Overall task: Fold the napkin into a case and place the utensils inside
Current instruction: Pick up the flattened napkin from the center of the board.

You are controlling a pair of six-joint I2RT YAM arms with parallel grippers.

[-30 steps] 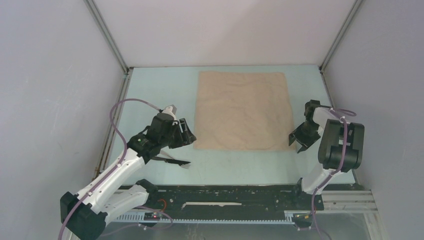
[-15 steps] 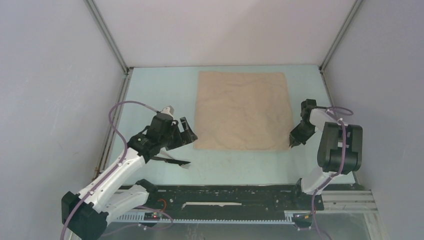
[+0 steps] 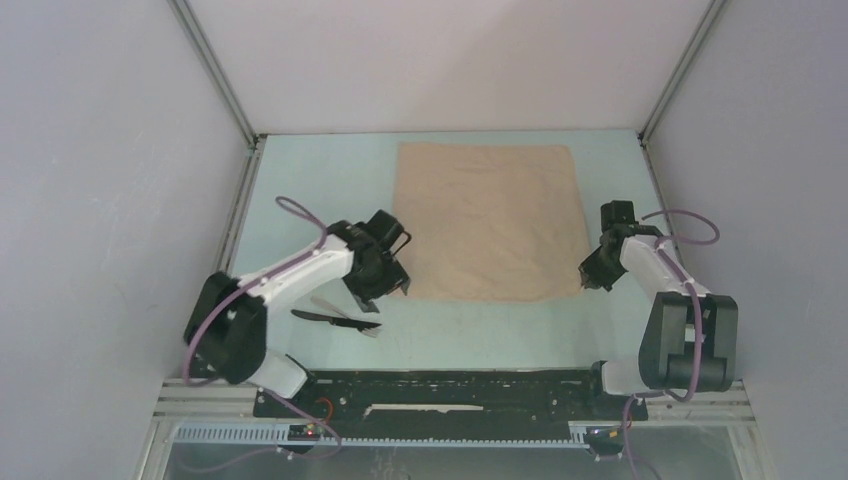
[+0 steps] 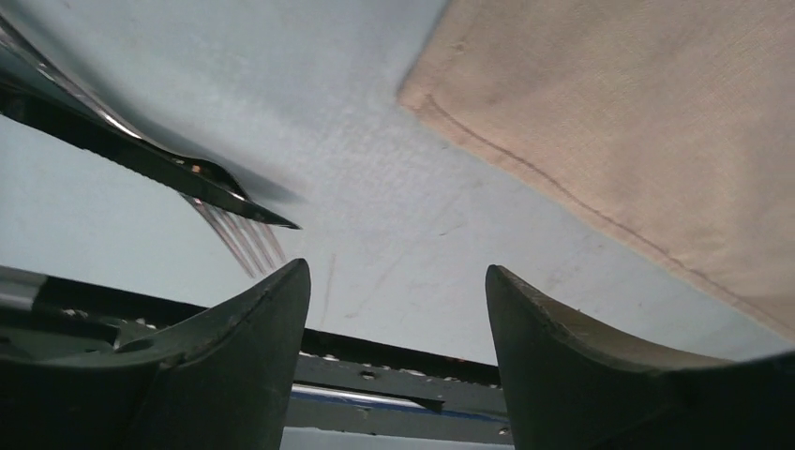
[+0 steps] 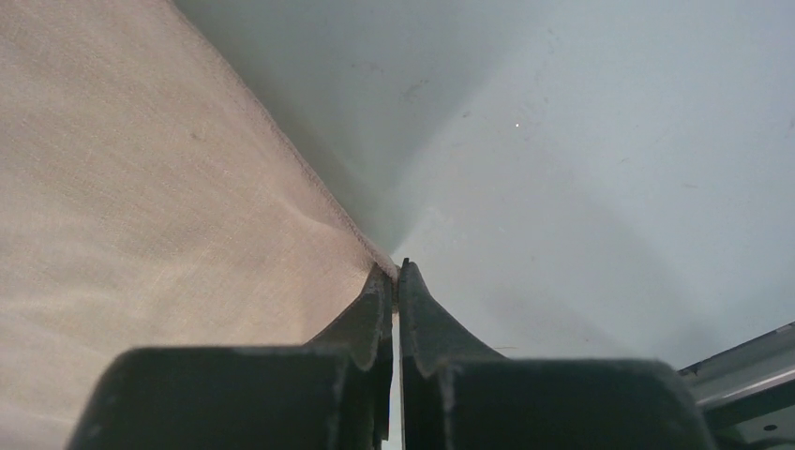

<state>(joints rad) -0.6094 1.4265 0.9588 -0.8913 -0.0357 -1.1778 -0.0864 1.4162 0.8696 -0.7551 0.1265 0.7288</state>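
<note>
The tan napkin (image 3: pixel 487 220) lies flat in the middle of the table. My right gripper (image 3: pixel 588 277) sits at its near right corner. In the right wrist view the gripper (image 5: pixel 397 272) is shut, with the hem of the napkin (image 5: pixel 141 187) pinched between the tips. My left gripper (image 3: pixel 388 290) hovers just off the near left corner, open and holding nothing. The left wrist view shows the gripper (image 4: pixel 397 277) over bare table, the corner of the napkin (image 4: pixel 609 122) ahead to the right. The utensils (image 3: pixel 336 318) lie on the table left of it, a black knife (image 4: pixel 141 159) over fork tines (image 4: pixel 246 239).
A black rail (image 3: pixel 450 392) runs along the near edge between the arm bases. Grey walls with metal posts close in the left, right and back. Pale blue table (image 3: pixel 480 330) shows between the napkin and the rail.
The left arm has lowered its open gripper by the napkin's near left corner. The right gripper has moved onto the near right corner and shut on the cloth.
</note>
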